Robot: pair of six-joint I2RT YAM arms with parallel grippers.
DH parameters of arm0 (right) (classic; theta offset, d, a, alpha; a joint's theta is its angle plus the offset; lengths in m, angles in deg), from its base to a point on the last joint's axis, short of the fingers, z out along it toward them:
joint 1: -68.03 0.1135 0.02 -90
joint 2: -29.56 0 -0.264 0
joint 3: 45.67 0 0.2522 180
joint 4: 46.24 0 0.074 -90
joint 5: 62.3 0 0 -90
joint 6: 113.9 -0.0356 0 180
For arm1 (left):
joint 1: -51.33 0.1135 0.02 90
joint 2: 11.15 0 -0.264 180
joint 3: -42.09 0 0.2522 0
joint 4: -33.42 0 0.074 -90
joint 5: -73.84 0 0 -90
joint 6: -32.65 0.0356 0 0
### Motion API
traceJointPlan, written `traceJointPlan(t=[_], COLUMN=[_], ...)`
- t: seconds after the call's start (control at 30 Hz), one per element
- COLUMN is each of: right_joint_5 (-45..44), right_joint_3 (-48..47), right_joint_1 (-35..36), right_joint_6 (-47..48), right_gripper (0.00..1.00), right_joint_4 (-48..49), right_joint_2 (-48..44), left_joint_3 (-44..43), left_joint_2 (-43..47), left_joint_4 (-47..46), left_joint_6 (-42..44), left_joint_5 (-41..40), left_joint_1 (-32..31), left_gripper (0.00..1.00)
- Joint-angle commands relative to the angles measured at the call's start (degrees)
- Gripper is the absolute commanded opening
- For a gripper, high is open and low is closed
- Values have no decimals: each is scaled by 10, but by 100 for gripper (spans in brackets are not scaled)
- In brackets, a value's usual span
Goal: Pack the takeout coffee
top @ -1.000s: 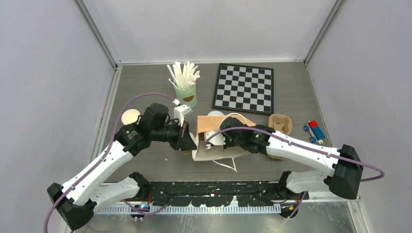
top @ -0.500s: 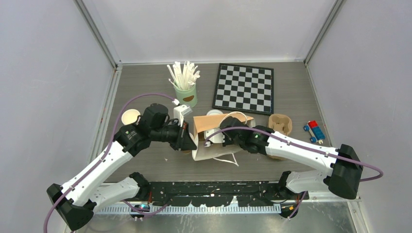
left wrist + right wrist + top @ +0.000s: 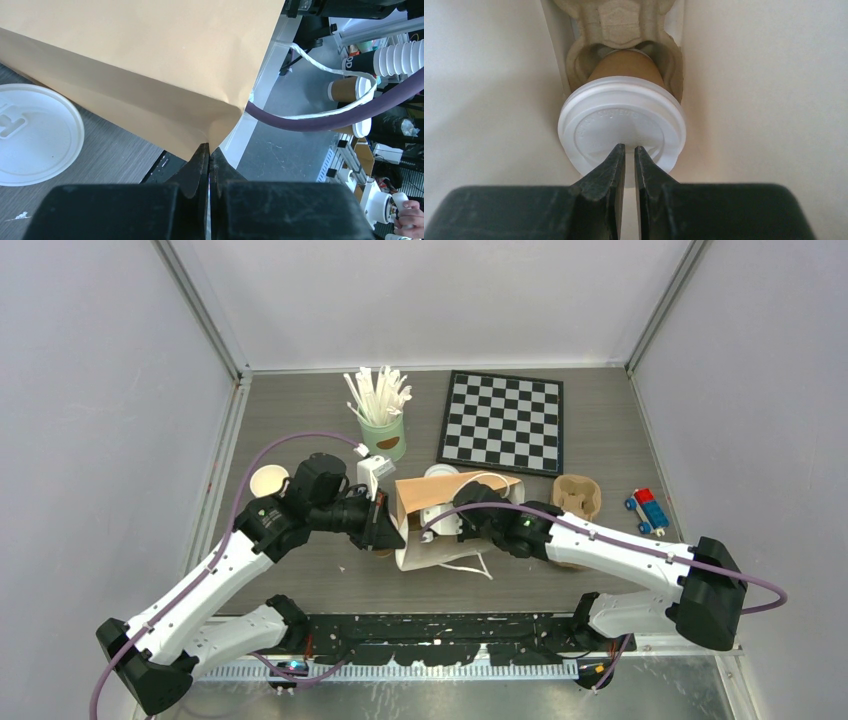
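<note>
Right wrist: my right jaws pinch the cup (image 3: 621, 125) lid, tray (image 3: 624, 20) just ahead; left jaws clamp the bag (image 3: 140, 65). I'd reckon release next.

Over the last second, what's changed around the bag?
The paper bag tipped up slightly and its handle loop drew in; the right gripper edged left with the lidded cup. Both grips held: left gripper on the bag's corner, right on the cup's lid.
</note>
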Motion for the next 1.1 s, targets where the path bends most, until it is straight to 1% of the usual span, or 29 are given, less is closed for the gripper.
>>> traceJointPlan(t=[0.0, 0.13, 0.37, 0.53, 0.83, 1.07], right_joint_5=[-11, -10, 13, 28, 54, 48], right_joint_3=[9, -3, -29, -51, -48, -24], right_joint_1=[-5, -5, -5, -4, -4, -7], right_joint_6=[-10, -11, -21, -24, -11, -18], right_gripper=[18, 18, 20, 20, 20, 19], right_joint_4=[28, 22, -48, -70, -13, 17], right_joint_2=[1, 2, -47, -51, -12, 3], left_joint_3=[1, 1, -1, -1, 0, -3], left_joint_2=[8, 8, 7, 6, 3, 1], left_joint_4=[-16, -15, -17, -21, -26, -24], left_joint_6=[-6, -5, -6, -7, -13, -15], left_joint_5=[24, 24, 21, 22, 27, 28], left_joint_1=[1, 1, 1, 0, 0, 1], left_gripper=[0, 0, 0, 0, 0, 0])
